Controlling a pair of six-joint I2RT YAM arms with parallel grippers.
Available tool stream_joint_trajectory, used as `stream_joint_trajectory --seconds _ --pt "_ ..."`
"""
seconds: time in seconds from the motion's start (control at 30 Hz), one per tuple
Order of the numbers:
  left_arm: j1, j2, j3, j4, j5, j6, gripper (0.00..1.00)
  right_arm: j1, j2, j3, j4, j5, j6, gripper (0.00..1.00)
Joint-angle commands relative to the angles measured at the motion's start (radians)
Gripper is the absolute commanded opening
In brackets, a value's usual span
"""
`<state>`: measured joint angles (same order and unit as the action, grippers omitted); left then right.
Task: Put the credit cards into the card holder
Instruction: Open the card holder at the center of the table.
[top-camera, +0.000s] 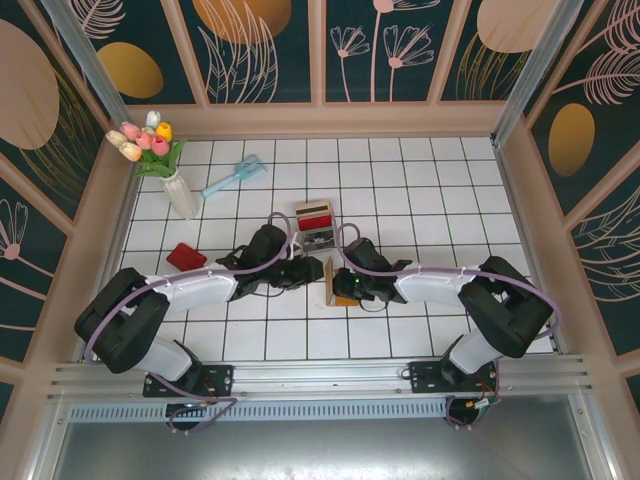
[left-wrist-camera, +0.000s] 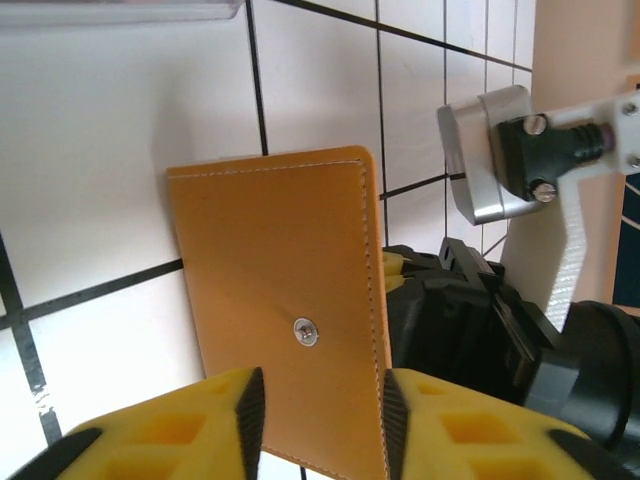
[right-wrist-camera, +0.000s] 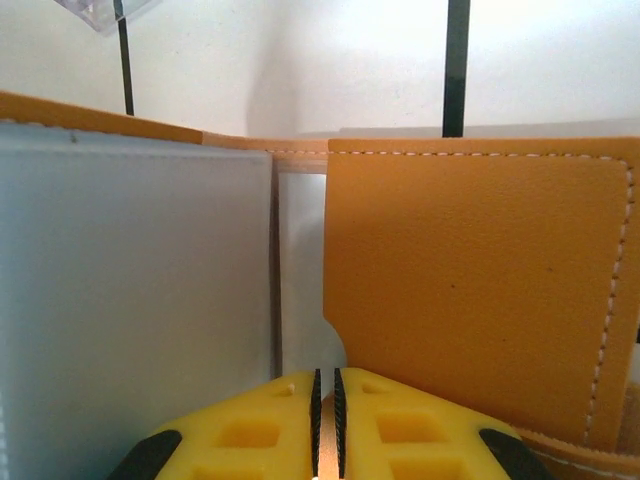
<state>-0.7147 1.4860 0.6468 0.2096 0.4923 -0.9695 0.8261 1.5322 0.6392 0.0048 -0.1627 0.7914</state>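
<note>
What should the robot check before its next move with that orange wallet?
1. The right gripper pinches the wallet at its edge: ok.
2. The left gripper is open: ok.
3. Wallet spread open, blue lining showing: ok.
4. A card in a gripper: not ok; the red card lies away from the wallet.
5. Cards already inside the wallet: cannot tell.

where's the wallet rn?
Top view, mid-table: wallet between left tool and right tool, which grips it, on the tray's near side.
</note>
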Motion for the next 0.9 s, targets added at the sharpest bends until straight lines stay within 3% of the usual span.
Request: stream_joint_trajectory --seconds 0.0,0.13,0.4,0.73,0.87 --pt "-0.004 0.0 -0.002 0.033 -0.001 0.001 0.51 -0.001 -0.031 -0.005 0.025 -0.018 -0.001 0.15" --pt "-0.005 -0.023 -0.001 0.056 -0.018 -0.009 0.62 0.0 -0.047 0.005 0.027 -0.029 -0.013 0.15" --pt "-0.006 0.034 0.04 0.029 -0.06 -0.017 0.65 0.0 -0.05 -0.004 0.041 -0.035 -0.021 0.16" --pt "-0.005 0.094 0.055 0.0 -0.058 0.011 0.64 0.002 -0.042 -0.009 0.068 -0.046 -0.011 0.16" --pt "-0.006 0.096 0.042 -0.01 -0.083 0.009 0.52 0.002 -0.037 0.001 0.045 -0.034 -0.011 0.16"
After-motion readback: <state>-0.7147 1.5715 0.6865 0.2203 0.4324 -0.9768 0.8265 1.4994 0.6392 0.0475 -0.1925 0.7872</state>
